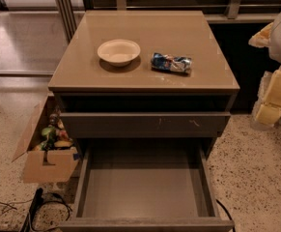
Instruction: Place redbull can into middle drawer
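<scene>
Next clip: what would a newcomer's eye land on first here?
The middle drawer gapes open at the bottom front. On the cabinet top a crumpled redbull can lies on its side right of a white bowl. The gripper hangs at the right edge, clear of both.

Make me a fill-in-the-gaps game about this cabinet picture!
1. On the cabinet top, the redbull can lies to the picture's ____ of the white bowl.
2. The middle drawer is pulled ____.
3. The cardboard box sits by the cabinet on the picture's ____ side.
4. The gripper is at the picture's ____ edge, away from the can.

Missing words: right; open; left; right.
</scene>
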Controlling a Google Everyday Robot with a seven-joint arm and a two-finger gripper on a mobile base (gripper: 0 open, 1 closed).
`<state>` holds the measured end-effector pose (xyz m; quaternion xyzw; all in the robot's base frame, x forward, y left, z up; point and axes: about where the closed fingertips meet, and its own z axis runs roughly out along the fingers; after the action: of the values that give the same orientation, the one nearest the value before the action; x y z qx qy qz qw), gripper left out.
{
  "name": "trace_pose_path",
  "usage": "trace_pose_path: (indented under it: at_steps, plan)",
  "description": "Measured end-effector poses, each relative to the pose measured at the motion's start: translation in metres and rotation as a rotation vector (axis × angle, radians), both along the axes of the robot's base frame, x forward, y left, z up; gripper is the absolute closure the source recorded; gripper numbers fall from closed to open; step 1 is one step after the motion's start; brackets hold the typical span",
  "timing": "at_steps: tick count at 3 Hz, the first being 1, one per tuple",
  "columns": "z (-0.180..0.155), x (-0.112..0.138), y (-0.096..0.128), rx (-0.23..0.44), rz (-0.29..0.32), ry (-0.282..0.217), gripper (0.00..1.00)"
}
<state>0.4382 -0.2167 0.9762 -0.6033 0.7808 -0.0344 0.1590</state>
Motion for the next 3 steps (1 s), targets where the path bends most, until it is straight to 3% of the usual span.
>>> trace_pose_path:
  at_steps: [2, 3]
  plan:
    - [0.009, 0.015, 0.005, 0.021, 0.004, -0.028, 0.0]
    - [0.006, 0.031, 0.005, 0.082, 0.025, -0.064, 0.0]
